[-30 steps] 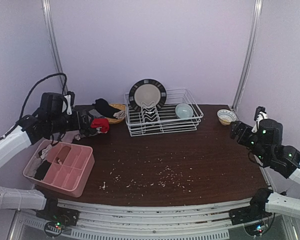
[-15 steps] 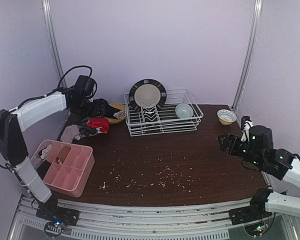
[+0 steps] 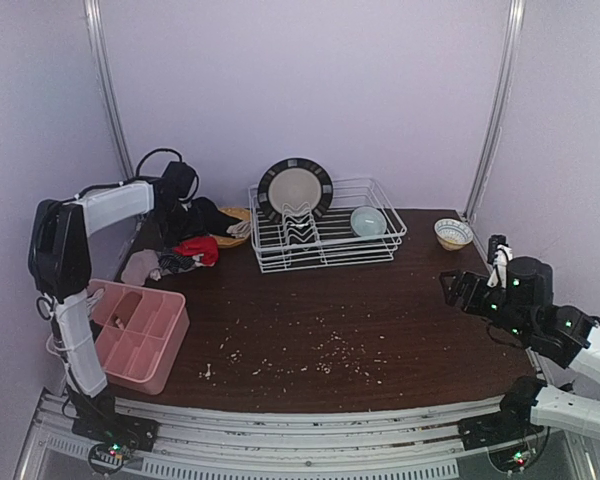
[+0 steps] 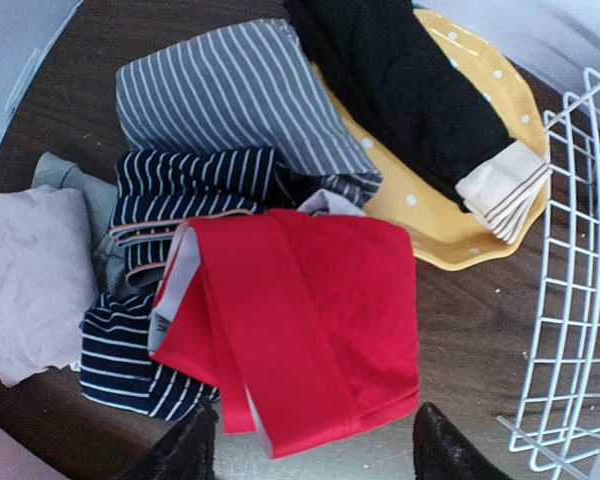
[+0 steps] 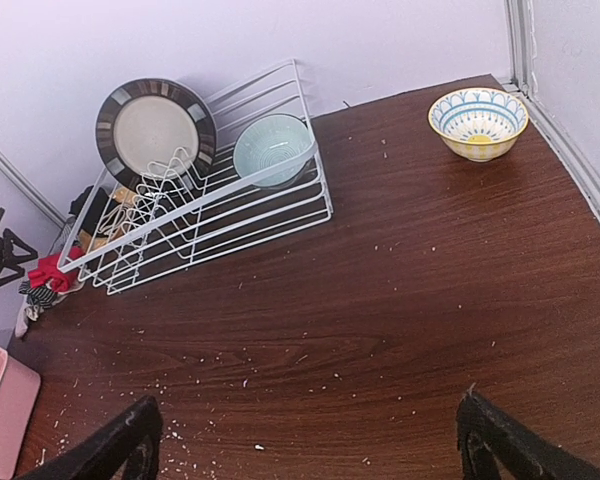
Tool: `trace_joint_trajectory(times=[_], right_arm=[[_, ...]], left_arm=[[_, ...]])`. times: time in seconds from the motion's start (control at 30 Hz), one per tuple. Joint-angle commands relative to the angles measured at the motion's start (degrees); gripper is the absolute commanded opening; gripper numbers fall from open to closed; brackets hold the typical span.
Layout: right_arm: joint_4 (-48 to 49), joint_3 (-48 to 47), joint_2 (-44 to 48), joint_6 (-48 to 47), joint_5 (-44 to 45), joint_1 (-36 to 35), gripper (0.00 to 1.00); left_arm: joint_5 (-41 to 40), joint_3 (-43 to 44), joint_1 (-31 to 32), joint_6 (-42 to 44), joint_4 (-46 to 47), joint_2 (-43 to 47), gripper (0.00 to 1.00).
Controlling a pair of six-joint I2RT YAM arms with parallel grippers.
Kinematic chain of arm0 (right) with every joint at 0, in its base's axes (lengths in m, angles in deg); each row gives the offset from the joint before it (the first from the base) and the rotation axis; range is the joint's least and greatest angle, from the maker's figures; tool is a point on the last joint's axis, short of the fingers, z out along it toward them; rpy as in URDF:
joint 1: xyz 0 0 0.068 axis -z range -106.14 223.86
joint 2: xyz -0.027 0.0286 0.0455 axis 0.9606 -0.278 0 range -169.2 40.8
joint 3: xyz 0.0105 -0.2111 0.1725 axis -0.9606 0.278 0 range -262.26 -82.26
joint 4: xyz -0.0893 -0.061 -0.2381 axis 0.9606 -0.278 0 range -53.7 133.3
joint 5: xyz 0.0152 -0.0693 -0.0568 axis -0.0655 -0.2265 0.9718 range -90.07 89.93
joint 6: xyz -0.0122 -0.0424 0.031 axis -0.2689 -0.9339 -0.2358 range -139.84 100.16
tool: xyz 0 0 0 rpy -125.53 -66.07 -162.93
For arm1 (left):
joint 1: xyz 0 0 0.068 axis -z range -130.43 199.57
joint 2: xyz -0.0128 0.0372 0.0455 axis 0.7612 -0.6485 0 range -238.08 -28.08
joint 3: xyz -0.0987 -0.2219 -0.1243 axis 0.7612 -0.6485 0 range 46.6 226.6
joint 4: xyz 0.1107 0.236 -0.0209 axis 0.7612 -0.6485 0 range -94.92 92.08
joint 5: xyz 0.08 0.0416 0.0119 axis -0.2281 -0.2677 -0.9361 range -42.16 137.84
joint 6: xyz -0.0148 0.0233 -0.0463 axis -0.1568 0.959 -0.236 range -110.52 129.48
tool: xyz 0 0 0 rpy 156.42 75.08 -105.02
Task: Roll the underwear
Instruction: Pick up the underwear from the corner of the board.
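Note:
The underwear lies in a heap at the table's back left. A red pair with a white waistband [image 4: 300,320] [image 3: 202,248] lies on top, over a navy striped pair [image 4: 180,195] and a grey striped pair [image 4: 230,100]. A black pair [image 4: 400,90] rests on a yellow dotted plate [image 4: 480,230]. My left gripper [image 4: 310,460] [image 3: 185,222] hangs just above the heap, open, one fingertip [image 4: 180,455] off each side of the red pair's near edge, holding nothing. At the right, my right gripper [image 5: 310,450] [image 3: 455,290] stands open over bare table.
A pink compartment tray [image 3: 135,330] sits at the front left. A white wire dish rack [image 3: 325,240] with a plate [image 3: 295,188] and a pale green bowl [image 3: 368,220] stands at the back centre. A small patterned bowl [image 5: 478,122] is at the back right. Crumbs dot the tabletop.
My left arm has swung from above the pink tray back to the heap of underwear and lowered over it. My right arm has shifted slightly toward the table's middle.

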Motion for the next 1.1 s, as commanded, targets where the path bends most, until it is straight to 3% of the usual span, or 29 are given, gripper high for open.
trace_joint_trajectory(times=[0.0, 0.37, 0.57, 0.6, 0.7, 0.8, 0.97, 1.07], right_arm=[[0.9, 1.2, 0.3, -0.3, 1.2, 0.2, 1.0], [0.5, 1.0, -0.1, -0.7, 2.3, 0.2, 1.0], [0.1, 1.0, 0.1, -0.7, 2.7, 0.2, 1.0], [-0.1, 0.9, 0.2, -0.7, 2.7, 0.1, 1.0], [-0.1, 0.9, 0.4, -0.7, 2.7, 0.2, 1.0], [0.0, 0.8, 0.6, -0.7, 2.8, 0.2, 1.0], [0.1, 1.0, 0.4, -0.5, 2.8, 0.2, 1.0], [-0.2, 1.0, 0.5, -0.6, 3.1, 0.2, 1.0]], left_arm=[[1.7, 3.6, 0.2, -0.8, 1.3, -2.4, 0.61], [2.2, 2.6, 0.2, -0.8, 1.6, -5.4, 0.46], [2.3, 2.1, 0.2, 0.1, 1.6, -4.7, 0.3], [2.4, 2.1, 0.2, 0.3, 1.6, -4.6, 0.31], [1.9, 1.8, 0.2, 0.2, 0.8, -3.9, 0.48], [1.4, 0.9, 0.2, 0.2, 1.0, -3.0, 0.54], [1.5, 0.5, 0.2, 0.5, 1.3, -3.7, 0.48], [2.1, 0.6, 0.2, 0.7, 2.1, -4.2, 0.33]])
